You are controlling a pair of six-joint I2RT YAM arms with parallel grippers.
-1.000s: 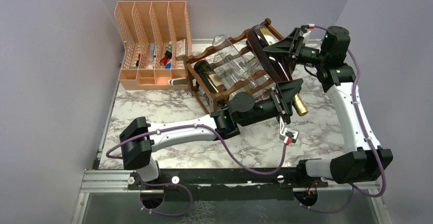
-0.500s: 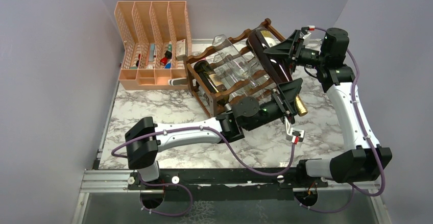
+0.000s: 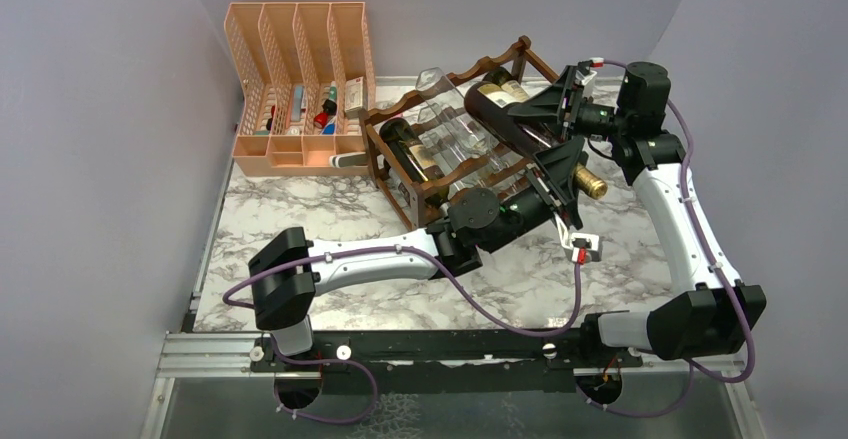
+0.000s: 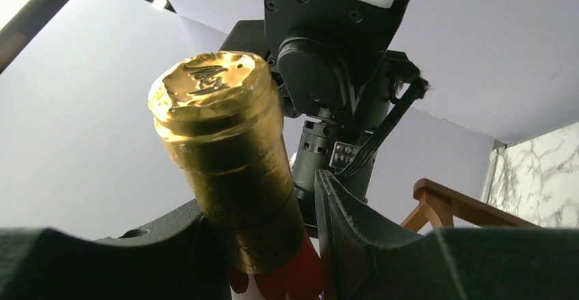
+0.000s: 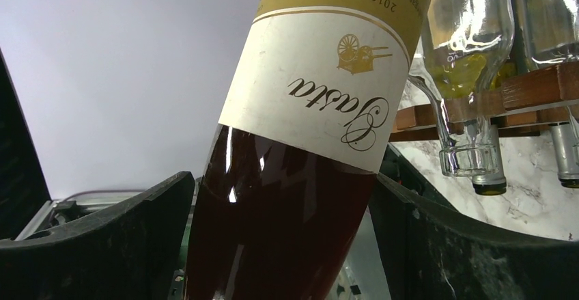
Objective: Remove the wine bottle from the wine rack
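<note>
Clamping a dark glass, gold-capped wine bottle (image 3: 500, 117): left gripper (image 4: 263, 226) on the neck, right gripper (image 5: 283, 235) open round the body. Holding it aslant over the right end of the dark brown wooden wine rack (image 3: 398, 172).

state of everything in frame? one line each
wine bottle: tilted, gold-capped neck lower, gripped at the neck, above the rack's right end.
left claw: shut on the bottle's neck.
right claw: open round the bottle's body.
wine rack: standing, with a dark bottle and clear bottles lying in it.
file organizer: upright, small items in its compartments.
</note>
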